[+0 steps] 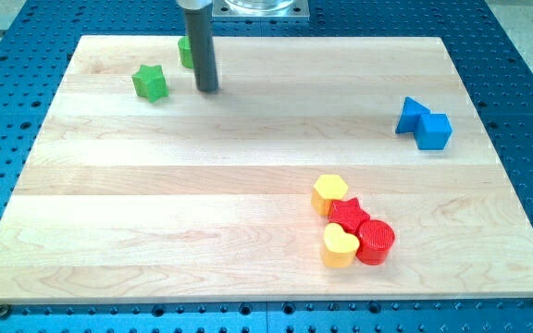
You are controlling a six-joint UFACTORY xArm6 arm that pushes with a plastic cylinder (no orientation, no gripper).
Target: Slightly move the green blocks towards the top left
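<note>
Our tip rests bare on the board, pinching nothing, between green star and a half-hidden green block at top left. Both look light, rigid, slidey; we push lower-right faces.

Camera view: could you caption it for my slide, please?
My tip rests between green star and a second green block.
</note>
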